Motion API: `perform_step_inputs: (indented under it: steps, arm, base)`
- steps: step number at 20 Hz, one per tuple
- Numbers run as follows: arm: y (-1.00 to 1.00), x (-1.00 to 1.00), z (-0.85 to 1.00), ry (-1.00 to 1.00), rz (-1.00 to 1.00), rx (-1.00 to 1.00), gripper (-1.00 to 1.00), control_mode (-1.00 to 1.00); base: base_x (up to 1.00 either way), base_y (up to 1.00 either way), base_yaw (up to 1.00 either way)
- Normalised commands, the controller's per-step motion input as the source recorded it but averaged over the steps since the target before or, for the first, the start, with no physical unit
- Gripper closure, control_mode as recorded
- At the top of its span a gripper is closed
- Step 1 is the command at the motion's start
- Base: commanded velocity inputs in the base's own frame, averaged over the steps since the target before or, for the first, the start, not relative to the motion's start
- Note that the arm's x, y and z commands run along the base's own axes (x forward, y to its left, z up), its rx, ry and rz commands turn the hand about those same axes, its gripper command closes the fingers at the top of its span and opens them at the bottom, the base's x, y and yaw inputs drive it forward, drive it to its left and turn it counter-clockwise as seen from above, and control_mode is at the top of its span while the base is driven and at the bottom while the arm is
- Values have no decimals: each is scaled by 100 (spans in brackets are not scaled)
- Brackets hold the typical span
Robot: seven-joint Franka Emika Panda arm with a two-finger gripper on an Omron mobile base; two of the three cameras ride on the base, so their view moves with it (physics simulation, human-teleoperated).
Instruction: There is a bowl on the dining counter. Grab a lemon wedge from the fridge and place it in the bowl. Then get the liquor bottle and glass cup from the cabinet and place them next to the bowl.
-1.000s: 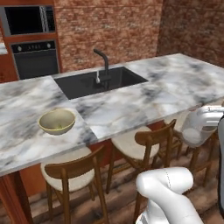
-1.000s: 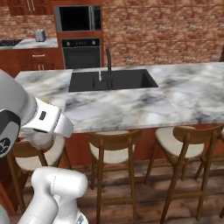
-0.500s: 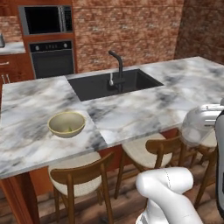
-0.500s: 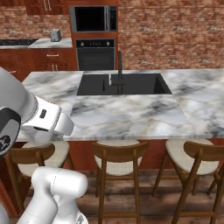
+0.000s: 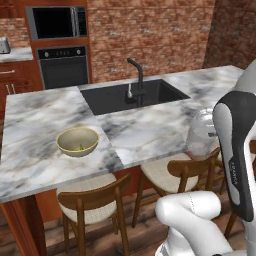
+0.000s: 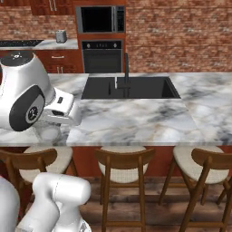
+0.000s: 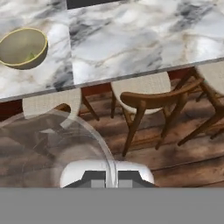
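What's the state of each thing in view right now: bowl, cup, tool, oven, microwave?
bowl: upright on the counter, a small green piece inside
glass cup: held in the tool, off the counter
tool: shut on the cup's rim
oven: door closed
microwave: door closed
faucet: no water visible

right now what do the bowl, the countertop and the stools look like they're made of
Bowl: likely glazed ceramic, going by its smooth pale yellow-green wall and soft sheen. Countertop: polished marble or a lookalike, white with grey veining. Stools: brown wood frames with visible grain, and pale seats with a fine texture, perhaps woven or fabric.
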Motion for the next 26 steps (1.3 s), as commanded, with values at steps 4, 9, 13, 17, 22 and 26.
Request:
perform_step_inputs:
  steps: [4, 9, 13, 17, 22, 26]
  arm:
    - [52, 100, -50, 27, 4, 0, 100, -100]
    - [58, 100, -54, 18, 1, 0, 100, -100]
    - [39, 100, -29, 1, 0, 0, 100, -100]
    - [32, 100, -26, 0, 0, 0, 100, -100]
    - [22, 97, -39, 0, 0, 0, 100, -100]
    - [11, 77, -50, 0, 0, 0, 100, -100]
  base:
    - [0, 0, 0]
    - [0, 0, 0]
    - [0, 0, 0]
    - [0, 0, 0]
    - [0, 0, 0]
    - [0, 0, 0]
